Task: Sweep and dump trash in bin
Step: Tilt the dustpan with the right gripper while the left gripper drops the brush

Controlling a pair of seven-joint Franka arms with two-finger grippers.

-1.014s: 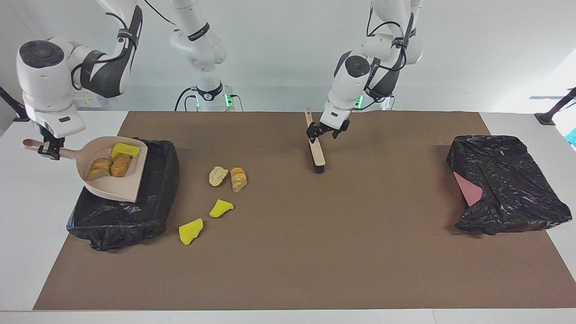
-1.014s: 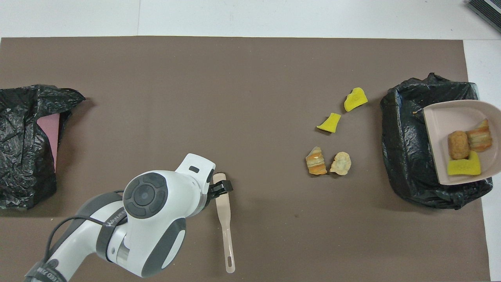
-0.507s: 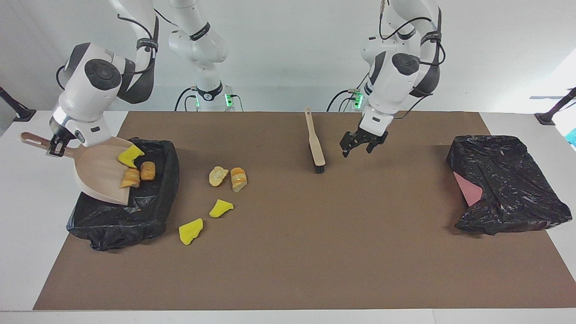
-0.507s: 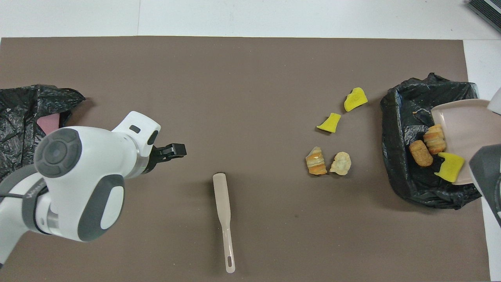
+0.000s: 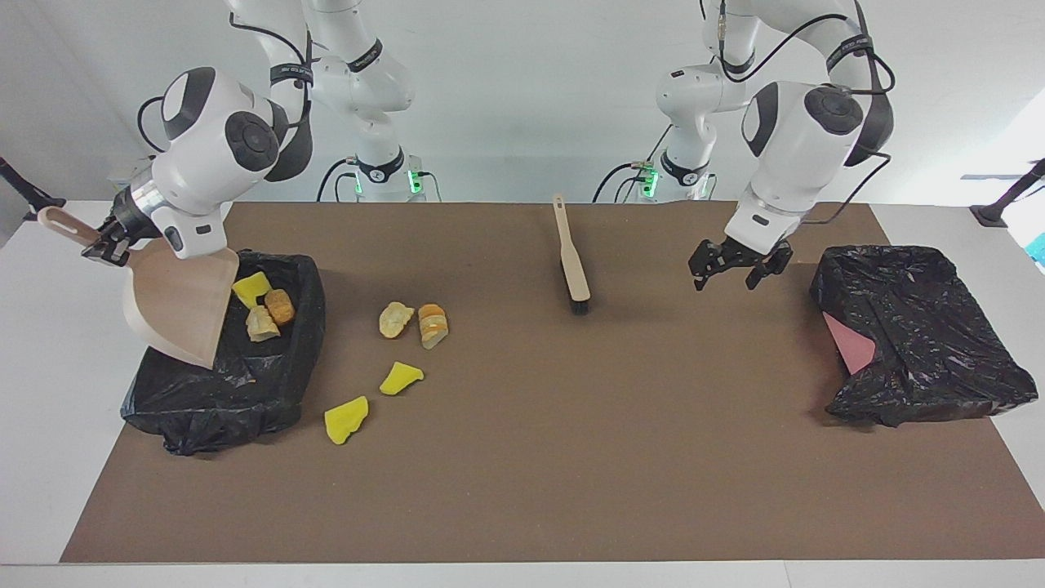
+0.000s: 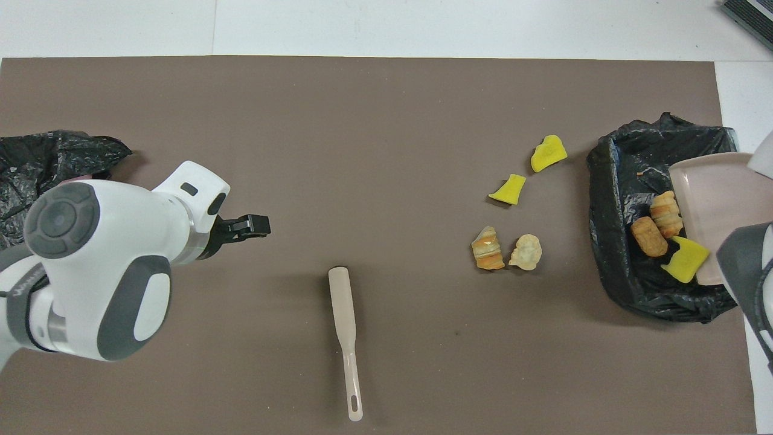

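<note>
Right gripper, upper left of the facing view, clamps the dustpan handle, pan tipped steeply over the bin. Three scraps lie in the liner; four scraps sit on the mat just beside it. Tip further and keep the lip inside the rim. Left gripper, fingers wide and empty, hangs right of center. Brush lies mid-mat, with open room around it.

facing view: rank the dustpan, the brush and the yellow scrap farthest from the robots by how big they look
1. dustpan, though raised and tilted
2. brush, long but narrow
3. yellow scrap, clearly smallest
</note>
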